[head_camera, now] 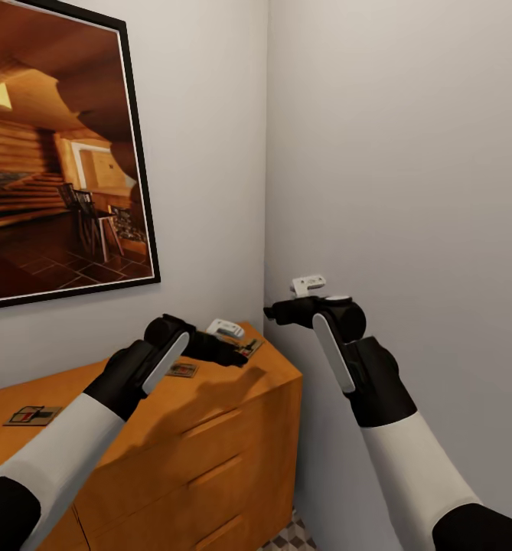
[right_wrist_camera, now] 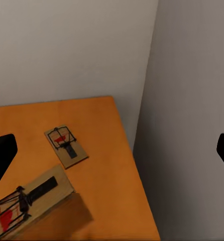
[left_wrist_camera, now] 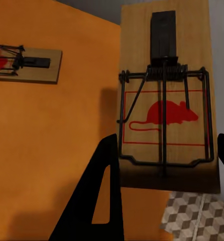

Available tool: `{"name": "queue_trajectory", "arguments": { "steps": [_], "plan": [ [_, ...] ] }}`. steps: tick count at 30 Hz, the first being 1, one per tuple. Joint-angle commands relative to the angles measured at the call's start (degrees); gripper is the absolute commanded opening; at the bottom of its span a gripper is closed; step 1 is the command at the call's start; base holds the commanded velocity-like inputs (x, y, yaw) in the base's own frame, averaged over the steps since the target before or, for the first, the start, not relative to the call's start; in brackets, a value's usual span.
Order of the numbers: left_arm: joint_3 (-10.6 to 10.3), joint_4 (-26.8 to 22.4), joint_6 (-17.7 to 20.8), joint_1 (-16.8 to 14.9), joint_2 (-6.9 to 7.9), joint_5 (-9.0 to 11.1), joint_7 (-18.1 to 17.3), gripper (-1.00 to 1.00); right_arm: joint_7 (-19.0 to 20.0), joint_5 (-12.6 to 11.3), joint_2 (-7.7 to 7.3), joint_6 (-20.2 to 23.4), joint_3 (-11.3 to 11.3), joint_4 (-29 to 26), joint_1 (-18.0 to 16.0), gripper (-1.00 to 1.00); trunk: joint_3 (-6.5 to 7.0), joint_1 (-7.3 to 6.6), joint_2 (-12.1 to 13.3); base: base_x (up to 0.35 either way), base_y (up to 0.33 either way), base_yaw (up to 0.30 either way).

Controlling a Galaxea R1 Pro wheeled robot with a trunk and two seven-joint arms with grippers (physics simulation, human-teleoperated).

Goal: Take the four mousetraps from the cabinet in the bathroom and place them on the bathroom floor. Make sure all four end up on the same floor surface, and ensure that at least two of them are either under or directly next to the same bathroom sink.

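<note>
The orange-brown cabinet [head_camera: 210,405] stands in the wall corner. My left gripper [head_camera: 244,350] hovers over its right end, shut on a mousetrap [left_wrist_camera: 164,100]. This trap is a wooden board with a red mouse print, lifted slightly and casting a shadow on the top. A second mousetrap [head_camera: 183,370] lies flat just behind the gripper, and a third mousetrap [head_camera: 34,415] lies further left. The right wrist view shows the lifted mousetrap [right_wrist_camera: 26,201] and a flat mousetrap [right_wrist_camera: 67,145]. My right gripper [head_camera: 272,311] hangs open in the air beside the corner, empty.
A large black-framed picture [head_camera: 57,153] hangs on the wall above the cabinet. Grey walls meet right beside the cabinet's end. A strip of cube-patterned bathroom floor [head_camera: 294,536] shows between cabinet and wall, and the same floor [left_wrist_camera: 192,221] shows below the cabinet edge.
</note>
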Motion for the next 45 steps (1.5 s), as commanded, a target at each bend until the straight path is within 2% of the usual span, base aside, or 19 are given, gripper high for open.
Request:
{"name": "queue_trajectory", "arguments": {
  "steps": [1,5,9,10,14,18,29,37,39,40,45],
  "plan": [
    [-0.05,-0.37,0.07,-0.06,0.25,-0.26,-0.59,-1.0,-0.58,-0.55,0.0,0.2,0.04,-0.13,0.28,1.0,-0.07,0.0,-0.04,0.0,0.0,0.0],
    [0.36,-1.65,0.07,-0.06,1.55,0.13,-0.58,-1.0,-0.71,-0.44,0.04,0.2,0.01,-0.67,1.56,1.0,-0.07,0.0,-0.04,0.0,0.0,0.0],
    [1.62,-2.93,0.07,-0.06,2.85,0.19,-0.57,-1.0,-0.87,-0.34,0.07,0.2,-0.1,-1.69,2.59,1.0,-0.06,0.0,-0.04,0.0,0.0,0.022],
    [2.23,-15.69,0.07,-0.06,3.97,0.21,-0.57,-1.0,-0.88,-0.32,0.08,0.2,-0.12,-1.79,2.59,1.0,-0.04,0.0,-0.04,0.0,0.0,0.109],
    [3.27,-16.19,0.07,-0.06,5.71,0.31,-0.57,-1.0,-0.93,-0.26,0.08,0.2,-0.24,-2.08,2.59,1.0,0.06,0.0,-0.04,0.0,0.0,0.185],
    [3.57,-16.35,0.07,-0.06,6.68,0.35,-0.57,-1.0,-0.94,-0.25,0.08,0.2,-0.36,-2.12,2.59,1.0,0.16,0.0,-0.04,0.0,0.0,0.241],
    [3.72,-16.36,0.07,-0.06,7.3,0.24,-0.57,-1.0,-0.94,-0.24,0.0,0.2,-0.55,-2.1,2.59,1.0,0.22,0.0,-0.04,0.0,0.0,0.257],
    [3.72,-16.06,0.07,-0.06,7.78,0.22,-0.56,-1.0,-0.94,-0.33,-0.18,0.2,-0.6,-2.1,2.59,1.0,0.23,0.0,-0.04,0.0,0.0,0.068],
    [3.72,-16.02,0.07,-0.06,8.28,0.26,-0.57,-1.0,-0.94,-0.37,-0.28,0.2,-0.64,-2.09,2.58,1.0,0.23,0.0,-0.04,0.0,0.0,0.012],
    [3.72,-15.9,0.07,-0.05,9.25,0.34,-0.57,-1.0,-1.17,-0.16,-0.4,0.2,-0.72,-2.09,2.59,1.0,0.23,0.0,-0.04,0.0,0.0,0.002],
    [3.7,-14.72,0.07,-0.06,9.83,0.43,-0.58,-1.0,-2.0,0.7,-0.37,0.2,-1.09,-2.09,2.58,1.0,0.23,0.0,-0.04,0.0,0.0,0.001]
  ]
}}
